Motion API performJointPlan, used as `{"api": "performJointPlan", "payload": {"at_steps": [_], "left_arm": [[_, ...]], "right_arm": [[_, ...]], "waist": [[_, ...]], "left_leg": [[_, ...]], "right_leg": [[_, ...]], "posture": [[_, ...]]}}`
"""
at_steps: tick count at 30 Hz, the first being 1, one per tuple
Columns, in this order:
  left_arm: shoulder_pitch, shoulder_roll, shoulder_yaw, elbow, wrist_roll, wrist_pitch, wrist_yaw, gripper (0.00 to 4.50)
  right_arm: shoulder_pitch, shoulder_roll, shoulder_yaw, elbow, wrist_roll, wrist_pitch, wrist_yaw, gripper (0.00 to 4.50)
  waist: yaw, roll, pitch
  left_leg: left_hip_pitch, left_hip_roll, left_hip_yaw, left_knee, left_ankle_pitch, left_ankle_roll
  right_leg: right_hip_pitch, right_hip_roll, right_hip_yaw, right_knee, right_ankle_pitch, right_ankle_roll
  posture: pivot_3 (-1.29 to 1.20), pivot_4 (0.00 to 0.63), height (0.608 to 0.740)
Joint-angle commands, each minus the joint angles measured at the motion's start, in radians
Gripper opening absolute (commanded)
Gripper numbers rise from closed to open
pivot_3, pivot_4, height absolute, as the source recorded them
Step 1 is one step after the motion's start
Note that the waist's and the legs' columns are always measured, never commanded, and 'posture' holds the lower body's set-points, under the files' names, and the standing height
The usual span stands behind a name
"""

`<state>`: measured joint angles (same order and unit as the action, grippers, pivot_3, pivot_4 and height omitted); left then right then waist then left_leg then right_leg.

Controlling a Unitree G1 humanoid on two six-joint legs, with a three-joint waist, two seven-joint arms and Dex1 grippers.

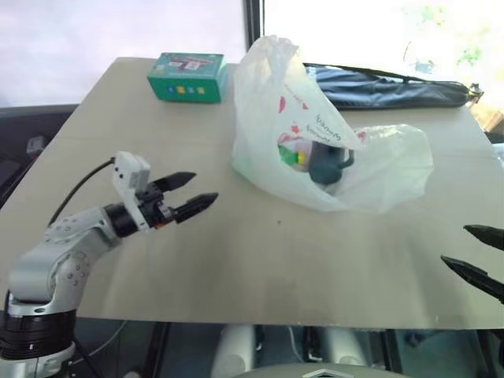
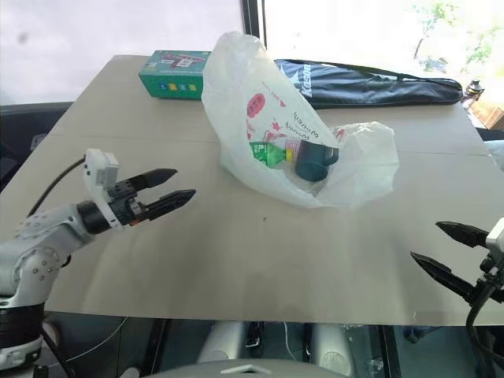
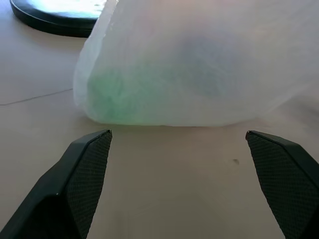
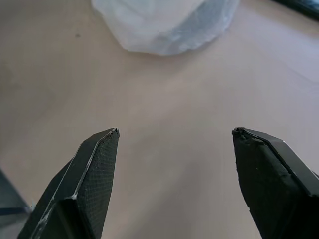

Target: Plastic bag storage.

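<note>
The plastic bag point(image 1: 315, 150), thin white with red prints, sits on the middle of the table with its top standing up. Green items and a dark round object show through its side. My left gripper point(image 1: 198, 194) hovers open at the left of the bag, well apart from it, pointing toward it. Its wrist view shows the bag point(image 3: 199, 64) ahead between the spread fingers point(image 3: 84, 169). My right gripper point(image 2: 441, 246) is open near the table's front right edge, away from the bag point(image 4: 164, 22). Nothing is held by either.
A green box point(image 1: 187, 77) stands at the back left of the tan table point(image 1: 260, 260). A long black racket case point(image 2: 378, 83) lies along the back right, behind the bag. The table's front edge runs just below the right gripper.
</note>
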<state>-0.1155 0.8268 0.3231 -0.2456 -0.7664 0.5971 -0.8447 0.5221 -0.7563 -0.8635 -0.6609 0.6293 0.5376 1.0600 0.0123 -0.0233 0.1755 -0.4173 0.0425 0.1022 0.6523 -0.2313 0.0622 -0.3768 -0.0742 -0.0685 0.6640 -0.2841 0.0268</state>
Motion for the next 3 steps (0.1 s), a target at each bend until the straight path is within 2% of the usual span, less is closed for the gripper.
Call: {"api": "performJointPlan", "payload": {"at_steps": [1, 3], "left_arm": [[0.023, 0.025, 0.060, 0.008, 0.008, -0.016, -0.035, 4.48], [0.045, 0.029, 0.080, 0.007, 0.009, -0.008, -0.040, 4.48]], "right_arm": [[-0.021, -0.004, 0.018, 0.044, -0.035, -0.076, -0.004, 3.66], [-0.028, -0.008, 0.042, 0.064, -0.052, -0.102, -0.001, 3.66]], "waist": [[0.000, 0.001, -0.001], [0.000, 0.001, -0.001]], "left_leg": [[0.000, 0.000, 0.000, 0.000, 0.001, -0.002], [0.000, -0.001, 0.000, -0.001, 0.004, 0.001]], "right_leg": [[0.000, 0.000, 0.000, 0.000, 0.000, 0.000], [0.000, -0.001, 0.000, 0.000, 0.000, -0.001]], "posture": [[0.00, 0.150, 0.740], [0.00, 0.150, 0.740]]}}
